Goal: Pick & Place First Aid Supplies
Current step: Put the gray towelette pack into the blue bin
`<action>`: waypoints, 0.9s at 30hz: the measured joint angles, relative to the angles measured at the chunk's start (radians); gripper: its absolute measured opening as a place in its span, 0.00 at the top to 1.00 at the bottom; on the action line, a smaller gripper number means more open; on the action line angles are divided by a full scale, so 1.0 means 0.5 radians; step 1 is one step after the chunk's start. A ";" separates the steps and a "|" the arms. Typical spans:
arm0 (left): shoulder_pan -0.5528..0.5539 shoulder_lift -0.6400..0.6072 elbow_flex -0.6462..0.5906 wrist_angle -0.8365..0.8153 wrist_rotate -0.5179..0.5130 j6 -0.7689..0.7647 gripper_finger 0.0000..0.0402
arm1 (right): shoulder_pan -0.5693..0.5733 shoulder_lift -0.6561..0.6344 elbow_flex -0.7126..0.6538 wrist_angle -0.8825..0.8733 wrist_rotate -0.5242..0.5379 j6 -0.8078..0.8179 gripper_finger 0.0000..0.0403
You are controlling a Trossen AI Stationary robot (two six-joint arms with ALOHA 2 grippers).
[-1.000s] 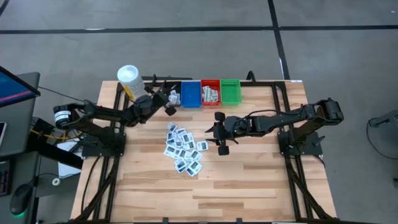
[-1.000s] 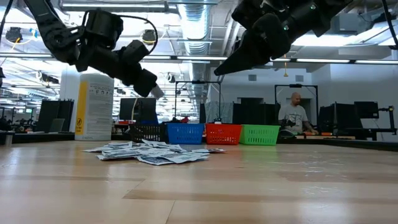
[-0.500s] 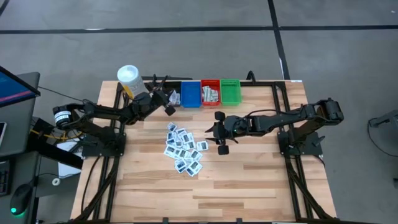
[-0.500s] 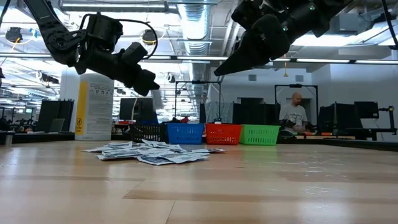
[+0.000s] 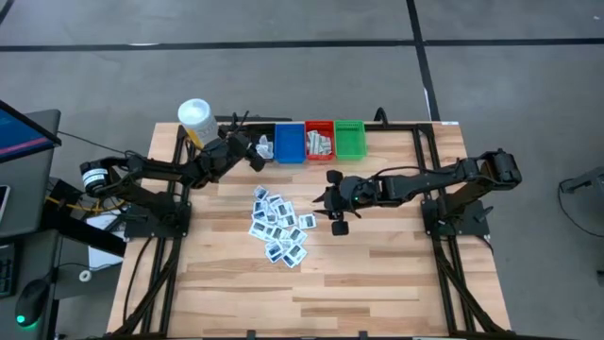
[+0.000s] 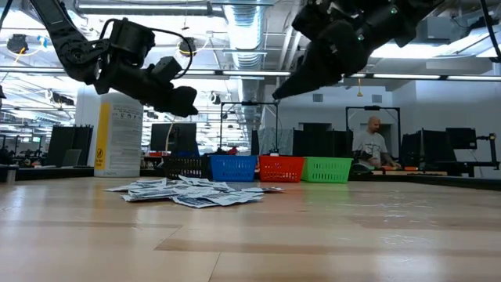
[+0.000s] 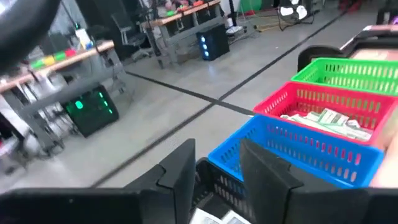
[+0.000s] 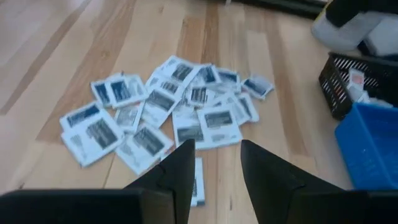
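A heap of small white packets with dark marks [image 5: 279,227] [image 8: 163,118] lies flat on the wooden table [image 5: 377,274], left of its middle. A black bin [image 5: 263,147], blue bin [image 5: 290,142], red bin [image 5: 319,140] and green bin [image 5: 349,138] stand in a row along the far edge. My left gripper [image 5: 256,154] [image 7: 217,180] hovers open over the black bin, with nothing between its fingers. My right gripper [image 5: 324,200] [image 8: 214,180] hangs open above the table, just right of the heap, its fingers pointing toward it.
A white container with a yellow stripe and a white cap [image 5: 195,120] stands at the far left corner. White packets lie in the black bin, pale green-grey ones [image 7: 329,119] in the red bin. Bare wood stretches across the near half. A person [image 6: 369,149] sits in the room behind.
My left gripper has gone a little toward the far edge, over the black bin, and has opened. The white packet that showed at its fingertips a second ago is gone from them.
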 joint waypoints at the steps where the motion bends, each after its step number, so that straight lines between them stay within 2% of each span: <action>1: -0.009 0.000 0.000 -0.020 0.023 -0.047 0.69 | 0.005 0.000 0.000 -0.034 -0.003 -0.001 0.69; 3: -0.036 0.000 -0.001 -0.055 0.159 -0.104 0.69 | 0.019 0.037 0.000 -0.068 -0.032 -0.008 0.69; 7: -0.116 0.000 -0.021 -0.065 0.585 -0.158 0.70 | 0.054 0.214 -0.005 -0.028 -0.094 -0.032 0.69; 10: -0.204 0.000 -0.033 -0.058 0.781 -0.207 0.70 | 0.067 0.400 -0.003 0.064 -0.100 -0.067 0.69; 15: -0.388 -0.001 -0.072 -0.053 0.833 -0.218 0.70 | 0.080 0.605 -0.002 0.307 -0.099 -0.116 0.70; 27: -0.732 0.000 -0.098 0.004 0.833 -0.249 0.70 | 0.022 0.767 0.002 0.300 -0.102 -0.202 0.70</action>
